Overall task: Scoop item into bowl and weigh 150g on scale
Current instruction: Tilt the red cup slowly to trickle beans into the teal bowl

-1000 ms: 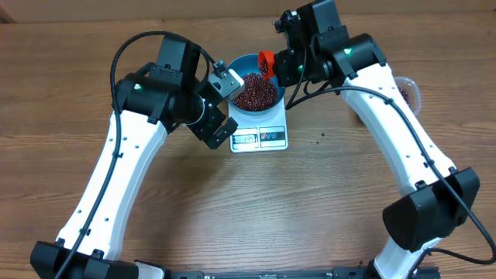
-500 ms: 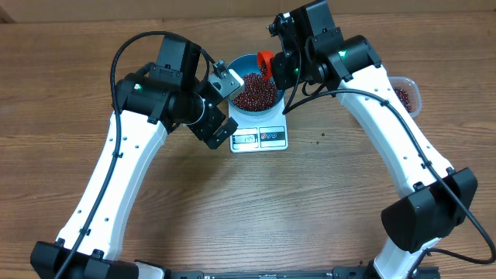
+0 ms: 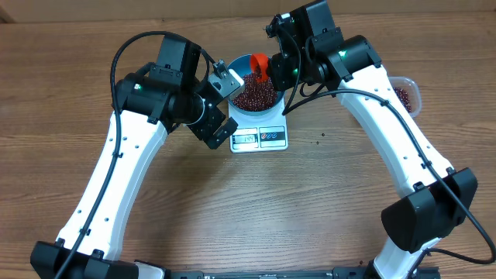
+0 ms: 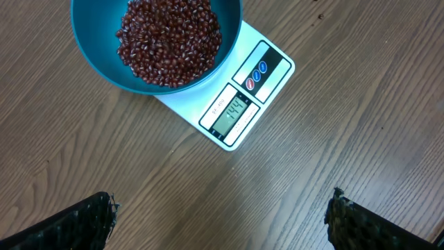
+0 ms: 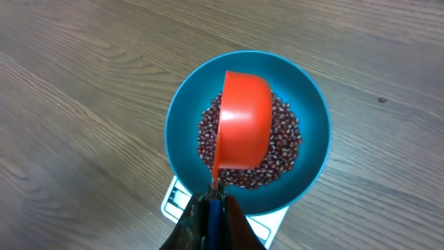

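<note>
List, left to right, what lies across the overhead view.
left arm → bowl → tub. Left out because they overlap these: scoop, scale, right arm.

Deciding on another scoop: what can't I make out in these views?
- Inside of the red scoop: right wrist view, only its back shows.
- The scale display: right wrist view, the bowl covers it.
- The clear tub: overhead, the right arm hides part.
</note>
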You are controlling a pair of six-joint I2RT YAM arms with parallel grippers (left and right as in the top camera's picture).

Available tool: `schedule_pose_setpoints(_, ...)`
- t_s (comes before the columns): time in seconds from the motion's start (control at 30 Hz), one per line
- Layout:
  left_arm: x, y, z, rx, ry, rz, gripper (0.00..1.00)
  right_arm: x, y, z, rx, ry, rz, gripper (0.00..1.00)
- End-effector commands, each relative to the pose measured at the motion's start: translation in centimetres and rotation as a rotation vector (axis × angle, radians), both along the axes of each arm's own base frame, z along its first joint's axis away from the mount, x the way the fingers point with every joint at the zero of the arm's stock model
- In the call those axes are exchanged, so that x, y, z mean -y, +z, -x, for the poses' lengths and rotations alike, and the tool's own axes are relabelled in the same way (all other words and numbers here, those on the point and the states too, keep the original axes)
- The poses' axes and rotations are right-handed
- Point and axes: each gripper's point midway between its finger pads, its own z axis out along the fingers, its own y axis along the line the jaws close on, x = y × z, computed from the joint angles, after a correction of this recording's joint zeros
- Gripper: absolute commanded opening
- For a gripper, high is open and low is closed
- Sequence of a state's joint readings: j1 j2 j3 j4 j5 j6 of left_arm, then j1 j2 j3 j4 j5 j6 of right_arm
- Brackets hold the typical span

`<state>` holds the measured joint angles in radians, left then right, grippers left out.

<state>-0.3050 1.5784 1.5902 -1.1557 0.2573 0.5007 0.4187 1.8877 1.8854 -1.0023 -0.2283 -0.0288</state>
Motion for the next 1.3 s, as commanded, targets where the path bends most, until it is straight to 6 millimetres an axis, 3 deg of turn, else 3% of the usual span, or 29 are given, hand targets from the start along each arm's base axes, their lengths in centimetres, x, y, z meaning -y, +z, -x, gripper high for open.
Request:
schedule_pose_setpoints(0.0,-0.1,-0.38,-0.04,-0.004,-0.011,-0.007,1.0,-0.19,3.28,0.11,0.055,-0.008,-0.058,0.04)
schedule_pose_setpoints(0.97,-0.1,-0.38,-0.04,-0.004,-0.011,-0.007,1.0,0.55,3.24,-0.44,0.072,-0.032,-0.035,0.04)
schedule_pose_setpoints(1.27,-0.1,-0.38,-0.04,-0.004,-0.011,-0.007,1.0,0.78,3.31,-0.76,0.133,0.035,0.023,0.04)
